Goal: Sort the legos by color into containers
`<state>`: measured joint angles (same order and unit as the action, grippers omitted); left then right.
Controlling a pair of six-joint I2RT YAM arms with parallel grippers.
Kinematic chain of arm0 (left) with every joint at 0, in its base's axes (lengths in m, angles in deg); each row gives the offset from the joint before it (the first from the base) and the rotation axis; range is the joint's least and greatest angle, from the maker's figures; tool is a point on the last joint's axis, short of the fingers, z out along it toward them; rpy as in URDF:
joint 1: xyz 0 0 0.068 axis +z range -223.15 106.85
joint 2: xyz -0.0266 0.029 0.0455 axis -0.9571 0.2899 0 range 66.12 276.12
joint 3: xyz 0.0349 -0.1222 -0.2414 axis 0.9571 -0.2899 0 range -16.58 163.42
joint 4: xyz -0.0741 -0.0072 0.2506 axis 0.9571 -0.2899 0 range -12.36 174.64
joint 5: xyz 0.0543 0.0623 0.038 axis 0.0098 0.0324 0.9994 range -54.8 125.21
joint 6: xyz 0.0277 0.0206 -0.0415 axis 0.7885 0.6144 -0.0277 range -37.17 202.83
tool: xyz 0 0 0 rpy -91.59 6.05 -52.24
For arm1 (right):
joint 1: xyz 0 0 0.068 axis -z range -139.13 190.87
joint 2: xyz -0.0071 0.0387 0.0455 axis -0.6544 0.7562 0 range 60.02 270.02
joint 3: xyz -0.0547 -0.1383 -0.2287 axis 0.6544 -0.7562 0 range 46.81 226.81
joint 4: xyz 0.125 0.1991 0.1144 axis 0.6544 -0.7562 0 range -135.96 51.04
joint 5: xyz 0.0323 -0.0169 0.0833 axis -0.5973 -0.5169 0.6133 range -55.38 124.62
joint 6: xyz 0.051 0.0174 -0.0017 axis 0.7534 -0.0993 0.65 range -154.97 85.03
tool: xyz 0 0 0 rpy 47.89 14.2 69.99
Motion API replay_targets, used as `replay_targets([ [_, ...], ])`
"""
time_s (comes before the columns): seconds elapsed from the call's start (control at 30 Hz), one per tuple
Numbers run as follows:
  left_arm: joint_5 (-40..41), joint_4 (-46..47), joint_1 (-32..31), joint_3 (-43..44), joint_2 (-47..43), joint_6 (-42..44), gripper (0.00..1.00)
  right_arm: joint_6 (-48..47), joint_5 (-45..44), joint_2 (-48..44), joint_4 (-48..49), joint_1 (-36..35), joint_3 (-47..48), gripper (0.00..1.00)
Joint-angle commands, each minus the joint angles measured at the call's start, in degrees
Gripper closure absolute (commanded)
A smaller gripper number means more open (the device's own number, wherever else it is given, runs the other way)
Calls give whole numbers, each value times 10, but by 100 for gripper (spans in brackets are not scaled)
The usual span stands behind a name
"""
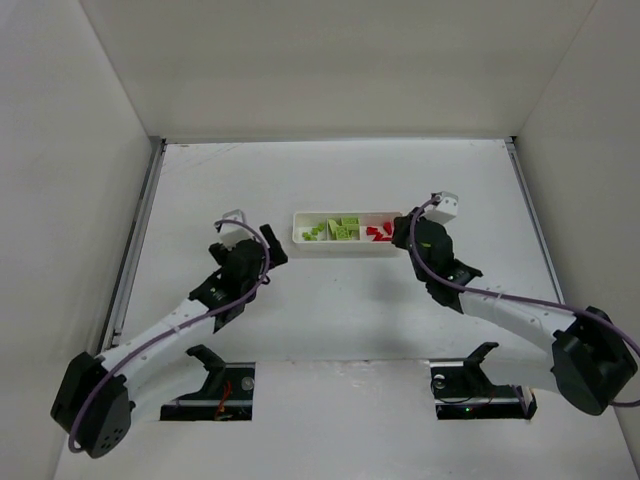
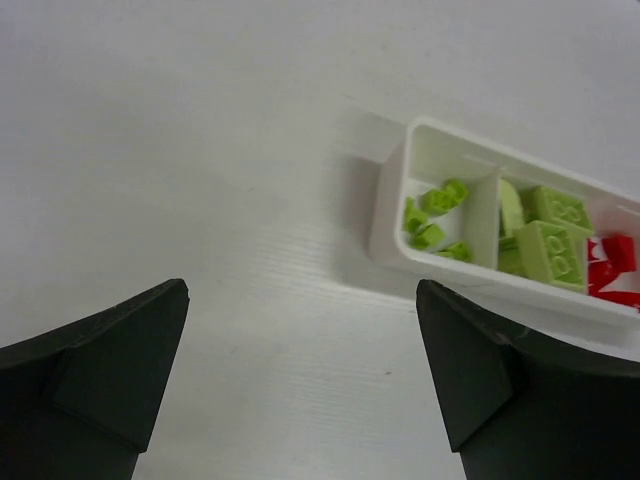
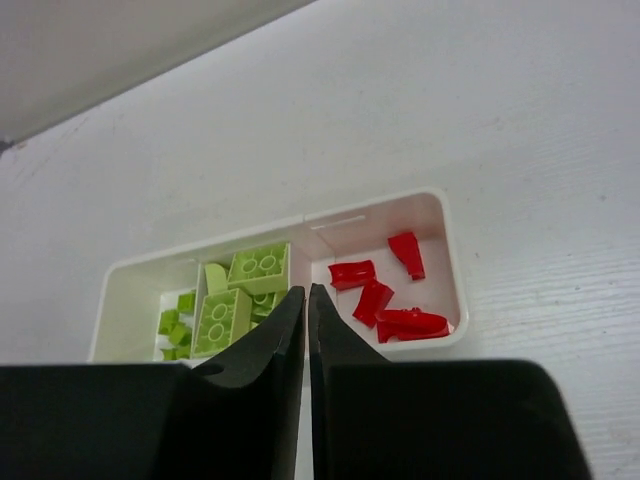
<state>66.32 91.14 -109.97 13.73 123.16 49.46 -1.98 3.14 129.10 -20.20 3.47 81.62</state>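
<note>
Jaws of the right gripper stand almost together with only a slit between them, holding nothing, at lower centre of its wrist view. Just above them lies the tray: red pieces in the right compartment, green bricks in the middle and left ones. The left gripper gapes wide and holds nothing over the table, with the tray at the right of its frame.
</note>
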Motion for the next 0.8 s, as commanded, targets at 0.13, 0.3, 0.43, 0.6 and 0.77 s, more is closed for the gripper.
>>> replay_targets([
  [0.13, 55, -147, 66, -107, -216, -95, 0, -17, -121, -72, 61, 22, -51, 68],
  [0.3, 21, -213, 111, -118, -250, -123, 0, 16, -156, -95, 32, 38, -107, 35],
  [0.43, -32, -236, 144, -118, -259, -155, 0, 39, -205, -151, -36, 31, -120, 0],
  [0.6, -89, -241, 180, -119, -252, -155, 0, 46, -198, -161, -122, 34, -91, 0],
  [0.77, -127, -220, 198, -111, -193, -149, 0, 71, -198, -149, -125, 32, -100, 0],
])
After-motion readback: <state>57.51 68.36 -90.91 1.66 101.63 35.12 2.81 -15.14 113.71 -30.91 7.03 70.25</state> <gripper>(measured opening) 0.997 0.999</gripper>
